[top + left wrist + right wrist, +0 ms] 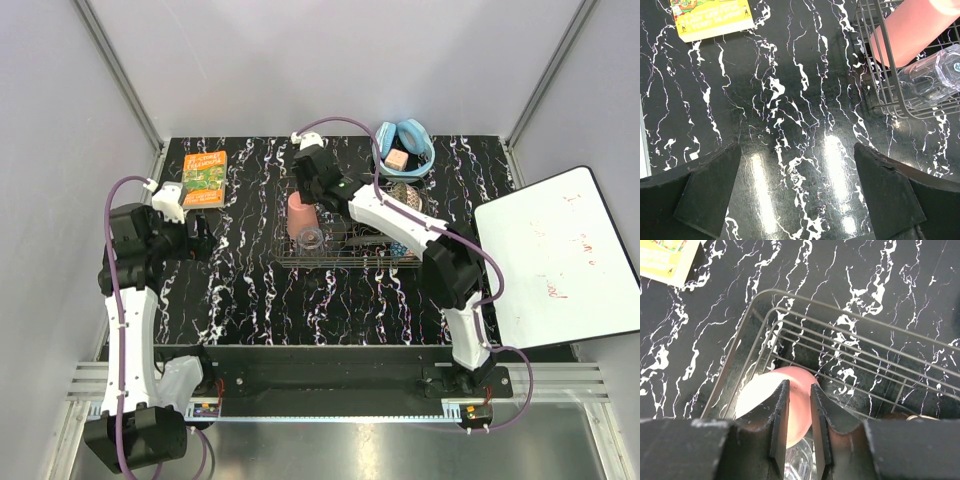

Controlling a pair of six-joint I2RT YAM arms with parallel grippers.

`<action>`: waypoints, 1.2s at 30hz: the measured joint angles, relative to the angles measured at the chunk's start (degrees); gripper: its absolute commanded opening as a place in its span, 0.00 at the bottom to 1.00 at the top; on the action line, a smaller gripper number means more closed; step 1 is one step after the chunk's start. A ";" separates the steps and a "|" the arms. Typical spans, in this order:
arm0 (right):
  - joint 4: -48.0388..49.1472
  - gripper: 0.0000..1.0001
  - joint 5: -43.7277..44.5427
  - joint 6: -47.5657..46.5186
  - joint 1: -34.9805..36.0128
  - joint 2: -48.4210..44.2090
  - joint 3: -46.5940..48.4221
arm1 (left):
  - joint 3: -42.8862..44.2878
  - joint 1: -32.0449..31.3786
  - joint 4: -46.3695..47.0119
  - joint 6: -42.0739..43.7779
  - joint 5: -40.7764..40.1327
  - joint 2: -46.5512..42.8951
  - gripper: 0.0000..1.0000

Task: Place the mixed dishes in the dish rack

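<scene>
The salmon-pink cup [300,213] lies on its side in the left end of the wire dish rack [345,262], with the small clear tumbler [312,238] just in front of it. My right gripper [303,188] hovers over the cup [765,400]. Its jaws [799,385] stand a narrow gap apart with nothing between them, and the cup and tumbler [802,465] show through the gap. Another dish [404,194] sits in the rack's right half, largely hidden by the right arm. My left gripper [195,238] hangs wide open [797,150] over bare table, left of the rack [880,85].
An orange-green book [204,178] lies at the far left. Light-blue headphones [405,140] sit behind the rack with a small pink block inside them. A white board [560,260] leans over the table's right edge. Black marbled tabletop lies between the left gripper and the rack.
</scene>
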 measured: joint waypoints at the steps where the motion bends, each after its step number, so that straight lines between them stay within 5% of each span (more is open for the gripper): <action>1: 0.04 0.29 0.02 0.00 0.13 -0.31 -0.37 | 0.00 0.00 0.00 0.00 0.00 -0.11 0.99; 11: 0.07 0.36 2.47 -0.42 2.38 -3.78 -4.87 | -0.07 0.00 0.09 -0.48 0.24 -0.28 0.99; 25: -3.87 0.99 5.33 -0.63 5.05 -15.52 -11.96 | -0.37 0.00 0.46 -1.27 0.24 -0.94 0.99; 36: -14.71 1.00 5.07 9.01 5.05 -39.47 -27.15 | -0.37 -0.55 -0.87 -1.18 1.53 -1.57 0.99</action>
